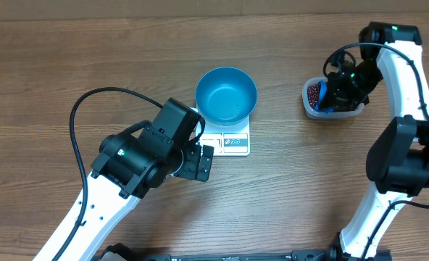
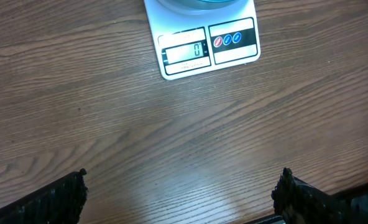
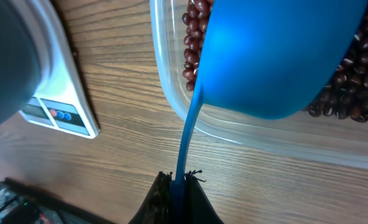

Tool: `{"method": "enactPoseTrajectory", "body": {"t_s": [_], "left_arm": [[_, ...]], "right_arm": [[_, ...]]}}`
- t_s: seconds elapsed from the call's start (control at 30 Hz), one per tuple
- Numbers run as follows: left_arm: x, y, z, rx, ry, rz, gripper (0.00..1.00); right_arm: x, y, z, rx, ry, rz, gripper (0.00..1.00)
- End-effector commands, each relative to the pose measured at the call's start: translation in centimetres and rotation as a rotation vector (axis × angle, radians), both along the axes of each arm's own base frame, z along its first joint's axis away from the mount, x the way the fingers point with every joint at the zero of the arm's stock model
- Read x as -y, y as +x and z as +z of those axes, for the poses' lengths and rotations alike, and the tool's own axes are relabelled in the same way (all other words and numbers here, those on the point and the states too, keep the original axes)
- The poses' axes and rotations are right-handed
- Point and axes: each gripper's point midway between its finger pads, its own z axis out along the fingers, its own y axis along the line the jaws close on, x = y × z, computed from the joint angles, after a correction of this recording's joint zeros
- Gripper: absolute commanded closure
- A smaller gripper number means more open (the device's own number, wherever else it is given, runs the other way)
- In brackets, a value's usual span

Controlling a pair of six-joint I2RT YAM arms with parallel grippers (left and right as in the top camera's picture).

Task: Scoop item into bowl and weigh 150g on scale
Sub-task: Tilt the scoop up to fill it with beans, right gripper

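Now the right fingers [image 3: 165,193] clamp the scoop's [image 3: 277,56] handle, beans [image 3: 352,93] just beyond; the left fingers [image 1: 203,161] gape, scale [image 2: 202,43] and bowl [image 1: 226,70] ahead.

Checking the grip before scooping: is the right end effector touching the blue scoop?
Touching. The right wrist view shows the right end effector clamped on the blue scoop by its thin handle, with no gap.

We read one number: a 0 in the little window [image 2: 185,52] of the scale [image 2: 171,18]. Next to it are three round button signs [image 2: 227,40], one red, two blue, too small to read.
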Motion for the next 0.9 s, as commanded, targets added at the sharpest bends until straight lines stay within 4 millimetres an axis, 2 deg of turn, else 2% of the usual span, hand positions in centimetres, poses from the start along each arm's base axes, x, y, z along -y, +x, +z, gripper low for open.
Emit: {"method": "enactPoseTrajectory", "body": {"t_s": [0.0, 0.17, 0.4, 0.67, 0.87], "left_arm": [[0.1, -0.1, 0.2, 0.003, -0.008, 0.005, 0.00], [0.1, -0.1, 0.2, 0.003, -0.008, 0.005, 0.00], [0.1, -0.1, 0.2, 0.003, -0.008, 0.005, 0.01], [0.1, -0.1, 0.2, 0.003, -0.008, 0.005, 0.00], [0.1, -0.1, 0.2, 0.003, -0.008, 0.005, 0.00]], "right_arm": [[-0.9, 1.3, 0.9, 0.086, 0.164, 0.022, 0.96], [0.2, 1.3, 1.1, 0.093, 0.181, -0.001, 0.96], [-0.5, 1.2, 1.3, 0.113, 0.224, 0.030, 0.96], [-1.0, 0.1, -0.6, 0.073, 0.256, 0.035, 0.96], [-1.0, 0.3, -0.2, 0.087, 0.305, 0.013, 0.96]]}}
